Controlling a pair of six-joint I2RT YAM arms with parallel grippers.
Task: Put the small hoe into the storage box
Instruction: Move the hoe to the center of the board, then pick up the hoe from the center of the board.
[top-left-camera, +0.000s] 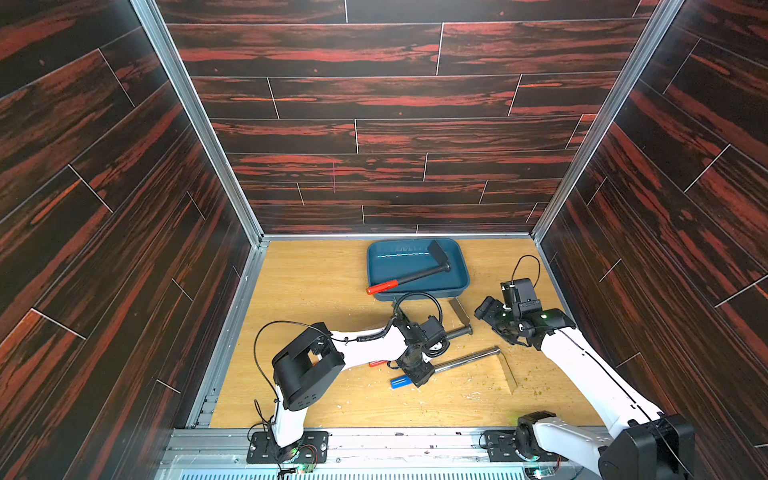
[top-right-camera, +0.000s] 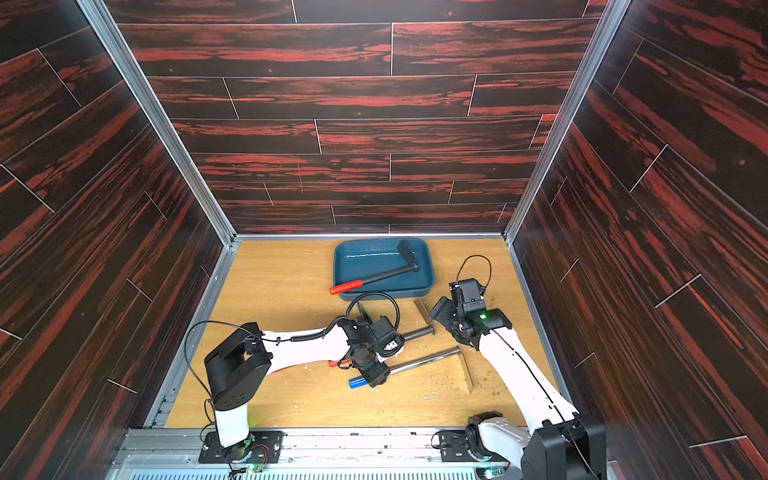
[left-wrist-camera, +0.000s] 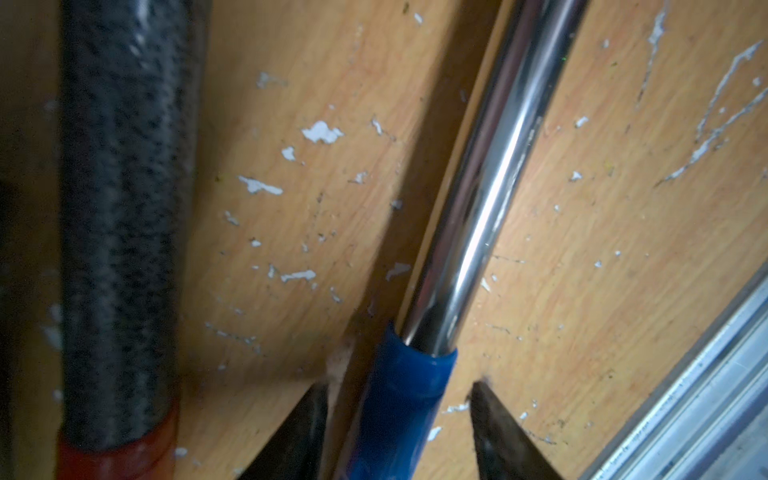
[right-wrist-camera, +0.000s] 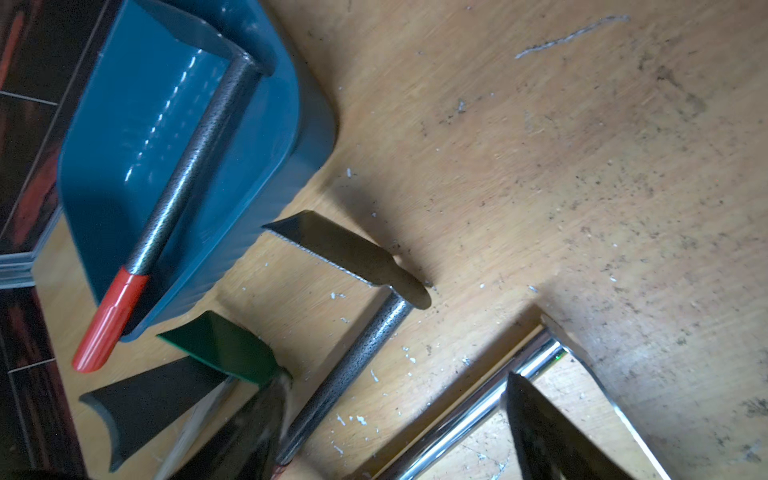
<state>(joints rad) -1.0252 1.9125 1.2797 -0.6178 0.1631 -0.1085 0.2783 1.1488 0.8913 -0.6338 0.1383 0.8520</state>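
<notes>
Dark, red-streaked plank walls (top-left-camera: 395, 124) close in a pale wooden surface (top-left-camera: 316, 282) flecked with white chips. At the back sits the teal storage box (top-left-camera: 390, 266), and the small hoe (top-left-camera: 419, 275) is in it! It lies on a diagonal, blade toward the back-right corner, red grip (top-left-camera: 382, 286) poking out over the front-left rim. Over to the right gripper (top-left-camera: 488, 311): it hangs above the surface just right of the box, jaws spread wide, nothing between them. Below it lies a second dark-shafted hoe (right-wrist-camera: 357, 361), blade near the box wall. Now the left gripper (left-wrist-camera: 399, 415): it's low over the chrome hoe (top-left-camera: 465, 359), fingers (left-wrist-camera: 307, 419) standing either side of the blue grip (left-wrist-camera: 407, 395). There's a clear gap on both sides, so the jaws are parted and not clamped.
</notes>
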